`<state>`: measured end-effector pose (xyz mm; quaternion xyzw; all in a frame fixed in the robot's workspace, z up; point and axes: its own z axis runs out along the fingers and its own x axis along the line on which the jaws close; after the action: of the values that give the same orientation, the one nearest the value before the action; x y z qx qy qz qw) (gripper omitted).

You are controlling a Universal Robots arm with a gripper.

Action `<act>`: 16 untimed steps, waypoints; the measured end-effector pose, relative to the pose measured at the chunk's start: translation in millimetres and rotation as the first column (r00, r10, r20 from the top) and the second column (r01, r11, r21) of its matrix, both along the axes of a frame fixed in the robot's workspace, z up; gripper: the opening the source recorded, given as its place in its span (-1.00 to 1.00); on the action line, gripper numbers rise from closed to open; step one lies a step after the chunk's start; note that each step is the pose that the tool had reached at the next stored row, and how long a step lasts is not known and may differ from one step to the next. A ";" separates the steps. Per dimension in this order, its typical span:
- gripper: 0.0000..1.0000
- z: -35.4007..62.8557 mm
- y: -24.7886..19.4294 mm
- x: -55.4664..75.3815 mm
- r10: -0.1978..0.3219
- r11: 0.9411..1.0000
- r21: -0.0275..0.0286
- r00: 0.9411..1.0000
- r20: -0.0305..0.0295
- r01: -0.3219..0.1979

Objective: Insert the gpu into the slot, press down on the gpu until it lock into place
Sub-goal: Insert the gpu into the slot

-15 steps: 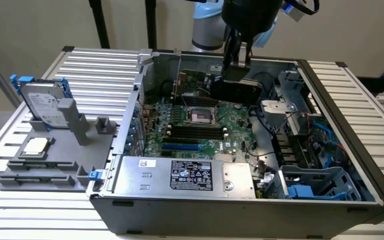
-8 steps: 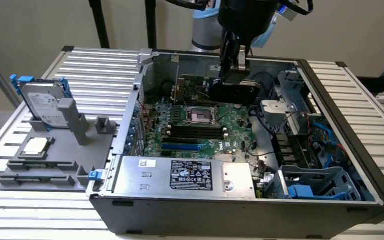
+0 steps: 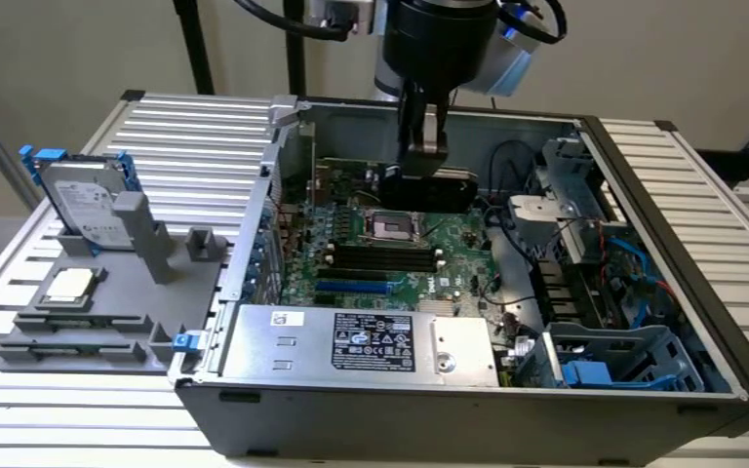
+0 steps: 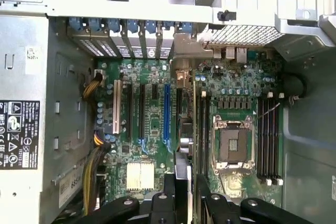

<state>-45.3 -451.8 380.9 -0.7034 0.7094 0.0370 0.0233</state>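
The gpu point(image 3: 433, 192) is a thin, flat, black rectangular card with a dark matte face, standing on its long edge inside the open computer case point(image 3: 687, 409); the pincer point(image 3: 423, 164) comes down from above and pinches the card's upper edge, fingers pressed against its two faces, so the card hangs directly beneath the fingertips; in the exterior view it hangs over the far part of the green motherboard point(image 3: 459, 255), beyond the square processor socket point(image 3: 394, 228); the slot point(image 3: 352, 289), a long narrow bright-blue strip, lies on the near part of the board, close to the silver power supply point(image 3: 362, 343) with its white label, and the card is apart from it and not seated; in the wrist view the slot point(image 4: 166, 113) runs parallel to the black slots beside it; the case sits on a ribbed metal worktop point(image 3: 726, 185).
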 end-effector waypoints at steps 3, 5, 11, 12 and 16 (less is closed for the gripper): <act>-0.47 -5.3 -5.2 -5.9 0.000 1.000 0.000 1.000 0.000 0.000; -0.47 -9.2 -8.2 -9.5 0.000 1.000 0.000 1.000 0.000 0.000; -0.47 -19.9 -12.8 -14.0 -0.003 1.000 0.000 1.000 0.000 0.003; -0.47 -21.7 -13.4 -14.6 -0.005 1.000 0.000 1.000 0.000 0.005; -0.47 -29.0 -14.3 -16.7 -0.024 1.000 0.000 1.000 0.000 0.024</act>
<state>-62.0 -466.0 351.8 -0.6948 0.7179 0.0368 0.0237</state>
